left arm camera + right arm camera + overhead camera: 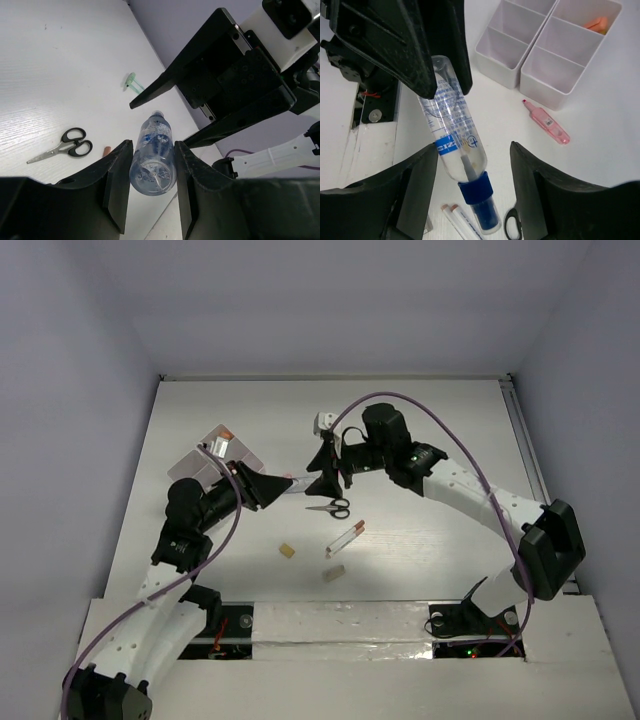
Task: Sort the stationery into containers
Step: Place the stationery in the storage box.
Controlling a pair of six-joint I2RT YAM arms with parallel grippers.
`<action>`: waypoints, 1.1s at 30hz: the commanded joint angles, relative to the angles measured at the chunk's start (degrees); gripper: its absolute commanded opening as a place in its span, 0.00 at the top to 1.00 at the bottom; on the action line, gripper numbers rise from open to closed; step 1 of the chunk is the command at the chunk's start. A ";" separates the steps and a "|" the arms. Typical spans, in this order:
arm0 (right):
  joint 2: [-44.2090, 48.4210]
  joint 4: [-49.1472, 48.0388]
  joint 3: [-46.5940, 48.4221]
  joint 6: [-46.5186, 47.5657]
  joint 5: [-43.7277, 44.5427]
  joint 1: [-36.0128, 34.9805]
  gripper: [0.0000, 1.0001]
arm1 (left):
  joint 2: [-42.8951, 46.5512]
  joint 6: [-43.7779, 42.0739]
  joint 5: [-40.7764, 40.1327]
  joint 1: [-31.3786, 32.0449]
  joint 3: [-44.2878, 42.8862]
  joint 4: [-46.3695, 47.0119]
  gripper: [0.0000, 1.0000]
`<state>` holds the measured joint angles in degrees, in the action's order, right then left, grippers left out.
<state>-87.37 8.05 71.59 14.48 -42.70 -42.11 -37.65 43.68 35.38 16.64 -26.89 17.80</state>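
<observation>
Apparently level, the bottle (451, 130) points toward right tool (472, 146).

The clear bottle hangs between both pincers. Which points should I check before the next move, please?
1. Left pincer shut on the clear bottle: ok.
2. Right pincer open, its fingers on both sides of the bottle: ok.
3. Right pincer touching the bottle: not ok, gaps on both sides.
4. Blue cap tight: cannot tell.
5. White tray in the right wrist view: ok.
</observation>
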 commanded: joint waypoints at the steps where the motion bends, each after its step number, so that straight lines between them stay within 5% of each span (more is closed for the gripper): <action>1: 3.35 -10.86 -1.01 -4.71 0.25 2.38 0.35 | 1.26 0.18 1.98 -0.30 -3.08 2.59 1.00; 11: 5.89 -26.03 -7.60 -14.73 -0.63 6.94 0.18 | 2.75 0.35 0.22 -1.35 -3.60 3.38 1.00; 24: 7.75 -67.97 -27.10 -55.15 9.48 10.82 0.01 | 7.67 -0.18 -6.81 -1.35 -4.22 4.60 1.00; 33: -6.66 -106.12 -28.97 -88.29 4.90 10.21 0.00 | 10.40 0.44 -8.83 -1.35 -2.46 7.77 1.00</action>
<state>-89.52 -69.67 41.80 -59.48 -36.69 -31.20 -28.18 43.83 27.46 15.64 -28.64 19.64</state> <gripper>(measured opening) 0.995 0.315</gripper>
